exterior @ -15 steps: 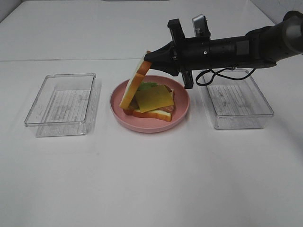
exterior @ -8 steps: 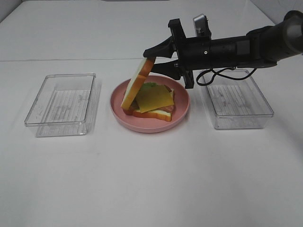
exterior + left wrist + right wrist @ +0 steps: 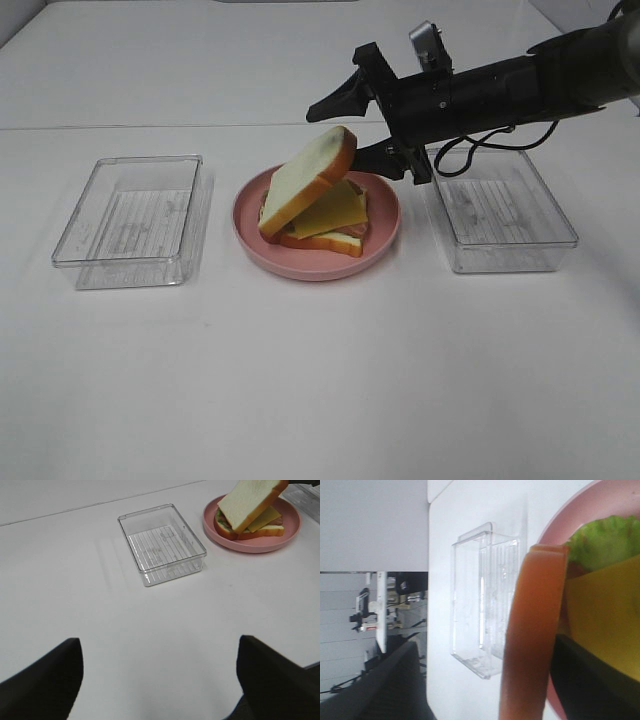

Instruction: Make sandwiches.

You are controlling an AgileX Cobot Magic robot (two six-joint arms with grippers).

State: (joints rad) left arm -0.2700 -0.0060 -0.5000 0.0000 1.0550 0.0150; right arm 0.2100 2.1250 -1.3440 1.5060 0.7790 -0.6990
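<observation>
The sandwich (image 3: 318, 212) sits on a round pink plate (image 3: 385, 235): a bottom bread slice, lettuce, meat and a yellow cheese square (image 3: 335, 210). A top bread slice (image 3: 308, 180) leans tilted on the stack, its raised end toward my right gripper (image 3: 352, 130). That gripper hovers over the plate's far right side, open, its jaws above and below the slice's raised edge without clamping it. In the right wrist view the slice's orange crust (image 3: 532, 630) stands between the fingers, with lettuce (image 3: 605, 540) behind. My left gripper (image 3: 160, 680) is open over bare table, far from the plate (image 3: 260, 542).
A clear plastic tray (image 3: 130, 220) stands left of the plate and another clear tray (image 3: 500, 220) to its right, under the right arm. The left tray (image 3: 162, 544) shows bare in the left wrist view. White table lies all around.
My right gripper has opened and let go of the top bread slice. The slice has tipped from nearly upright down onto the stack, and the gripper has stayed at about the same height.
</observation>
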